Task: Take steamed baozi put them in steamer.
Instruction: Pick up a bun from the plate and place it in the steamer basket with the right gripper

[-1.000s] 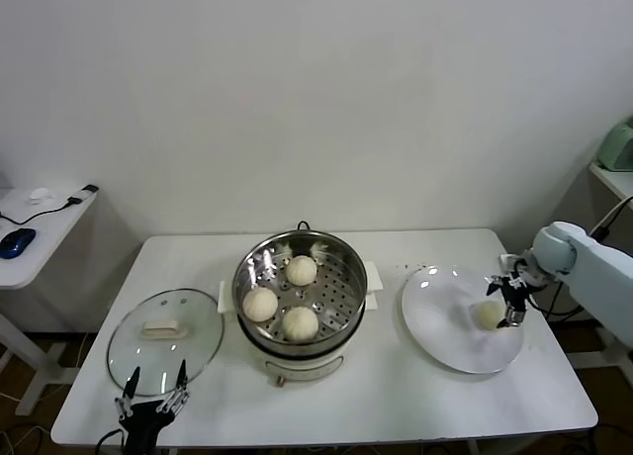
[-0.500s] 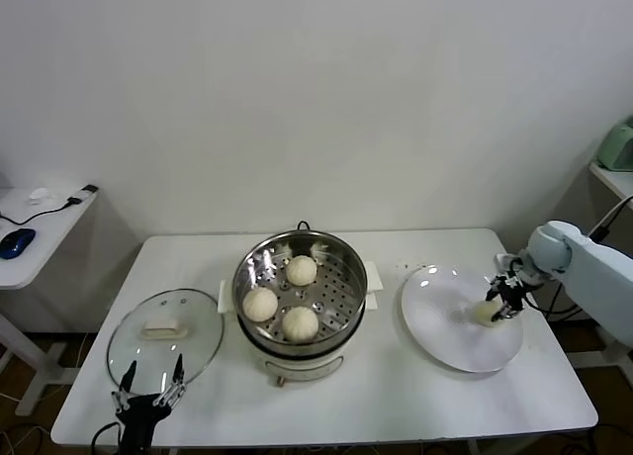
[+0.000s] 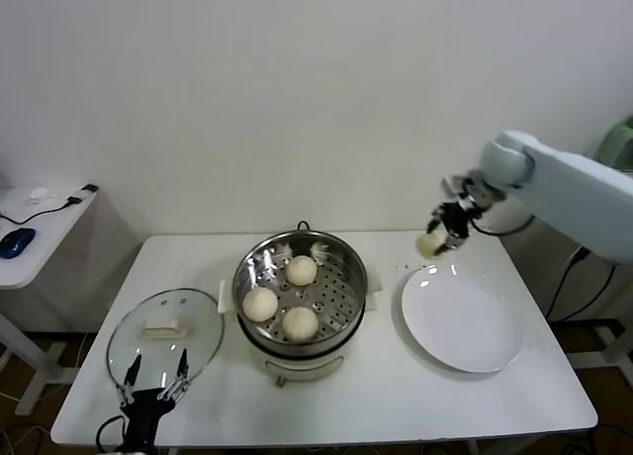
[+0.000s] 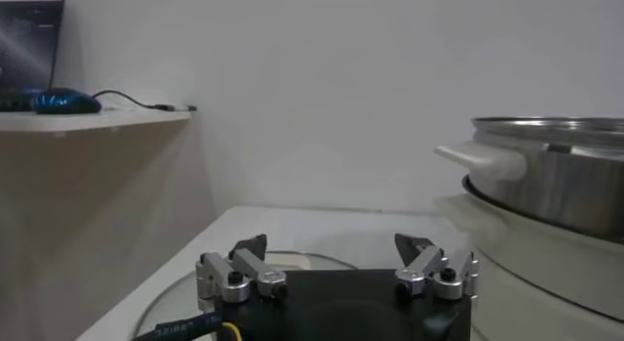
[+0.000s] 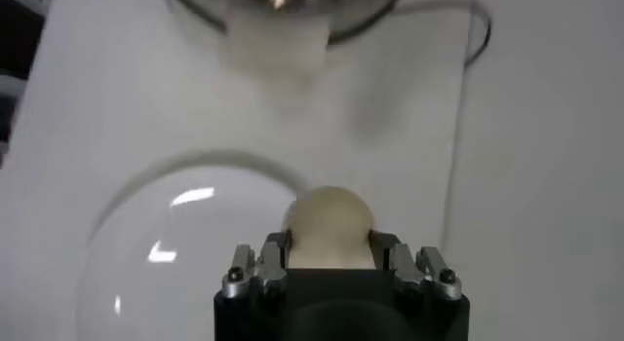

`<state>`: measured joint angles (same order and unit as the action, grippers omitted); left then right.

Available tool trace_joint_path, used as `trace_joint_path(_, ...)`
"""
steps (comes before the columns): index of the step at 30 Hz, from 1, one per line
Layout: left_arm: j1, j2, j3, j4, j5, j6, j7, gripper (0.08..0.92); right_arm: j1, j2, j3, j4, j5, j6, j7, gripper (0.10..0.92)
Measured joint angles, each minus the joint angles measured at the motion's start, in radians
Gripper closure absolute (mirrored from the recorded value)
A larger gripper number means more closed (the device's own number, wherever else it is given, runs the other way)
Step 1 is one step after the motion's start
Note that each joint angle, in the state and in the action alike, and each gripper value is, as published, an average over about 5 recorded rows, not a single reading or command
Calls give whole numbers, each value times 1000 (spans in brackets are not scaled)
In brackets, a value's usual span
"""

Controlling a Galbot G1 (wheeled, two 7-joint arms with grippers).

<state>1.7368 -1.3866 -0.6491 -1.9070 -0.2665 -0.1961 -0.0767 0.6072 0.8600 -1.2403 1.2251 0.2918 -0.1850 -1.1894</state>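
The steel steamer (image 3: 300, 289) stands mid-table on its white base and holds three cream-white baozi (image 3: 301, 270) on its perforated tray. My right gripper (image 3: 436, 237) is shut on the fourth baozi (image 3: 429, 243) and holds it in the air above the far edge of the white plate (image 3: 463, 321), to the right of the steamer. In the right wrist view the baozi (image 5: 330, 225) sits between the jaws. My left gripper (image 3: 153, 388) is open and idle at the table's front left, by the glass lid (image 3: 165, 336).
The plate is bare. The glass lid with a cream handle lies flat left of the steamer. A side desk (image 3: 40, 218) with a blue mouse stands at the far left. The steamer's handle (image 4: 478, 160) shows in the left wrist view.
My right gripper has lifted the baozi off the plate and moved it up and left toward the steamer. The left gripper has barely shifted.
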Motion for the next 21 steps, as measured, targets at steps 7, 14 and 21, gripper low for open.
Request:
trace_joint_path(7,-1,-1,0,-1,-3,1,-2,177,127,153,-140,85,132,-60,27,457)
trace_joint_path(14,2,-1,-4,-4,-5,1,-4,177,151,268,-212,107,172,-97,68,457)
trace_joint_path(21,3,-3,-10,-4,-5,0,-5,177,135,339,-255,101,176,-114,103,457)
